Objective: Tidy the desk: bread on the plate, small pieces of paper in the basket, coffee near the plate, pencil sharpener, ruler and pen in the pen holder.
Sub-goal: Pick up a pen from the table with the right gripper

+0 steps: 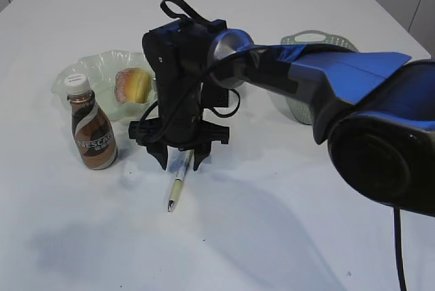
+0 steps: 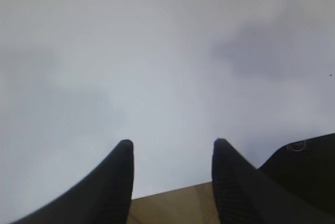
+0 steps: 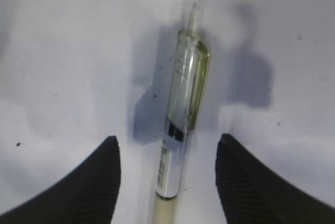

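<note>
Your right gripper [image 1: 180, 162] hung straight down over the pen [image 1: 179, 179], which lay flat on the table [image 1: 272, 236] just in front of the coffee [image 1: 93, 131] and a little to its right. The jaws stood spread, one on each side of the barrel, touching nothing that the pictures showed. In the right wrist view the pen [image 3: 180, 124] ran lengthwise up the gap between the fingertips [image 3: 104, 171], close to midway, so its long axis lay across the closing line: that was the relation your coming move turned on. I judged a short descent and a squeeze would catch the clear upper part of the barrel.

Your left gripper [image 2: 172, 145] was parted too, holding nothing, over bare table near its edge, well away from the pen; the right arm was plainly the nearer.

The bread [image 1: 133, 85] sat in the plate [image 1: 75, 73] behind the coffee, and the basket [image 1: 299, 111] stood farther right. I could not see the pen holder.
</note>
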Controlling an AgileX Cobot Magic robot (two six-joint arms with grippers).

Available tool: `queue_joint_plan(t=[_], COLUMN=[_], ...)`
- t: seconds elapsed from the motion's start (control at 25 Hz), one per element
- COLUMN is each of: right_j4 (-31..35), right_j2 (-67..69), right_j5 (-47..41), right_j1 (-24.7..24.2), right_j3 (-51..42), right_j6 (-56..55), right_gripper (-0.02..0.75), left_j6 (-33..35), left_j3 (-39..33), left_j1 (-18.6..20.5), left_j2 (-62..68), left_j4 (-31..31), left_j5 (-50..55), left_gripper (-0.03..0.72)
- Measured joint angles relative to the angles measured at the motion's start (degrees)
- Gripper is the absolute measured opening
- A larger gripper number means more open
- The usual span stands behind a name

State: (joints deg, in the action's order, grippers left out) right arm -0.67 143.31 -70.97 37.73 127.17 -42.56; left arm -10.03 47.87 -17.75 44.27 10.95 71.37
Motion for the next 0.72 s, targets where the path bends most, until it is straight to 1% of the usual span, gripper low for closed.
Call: queue_joint_plan(t=[0.12,0.44,0.72], right_j4=[1.44,1.75,-0.29], right_j2=[1.43,1.83,1.88], right_j5=[0.15,0.39,0.39], right_j1=[0.0,0.0,0.04], right_j3=[0.0,0.0,0.0], right_j6=[-0.02,-0.12,-0.12], right_gripper=[0.457,0.457,0.457], left_j6=[0.0,0.0,0.0], left_j3=[0.0,0.0,0.0], left_j1=[0.0,0.0,0.0], left_j2=[0.0,0.0,0.0], left_j4=[0.0,0.0,0.0], left_j5=[0.0,0.0,0.0], left_gripper=[0.341,0.341,0.341])
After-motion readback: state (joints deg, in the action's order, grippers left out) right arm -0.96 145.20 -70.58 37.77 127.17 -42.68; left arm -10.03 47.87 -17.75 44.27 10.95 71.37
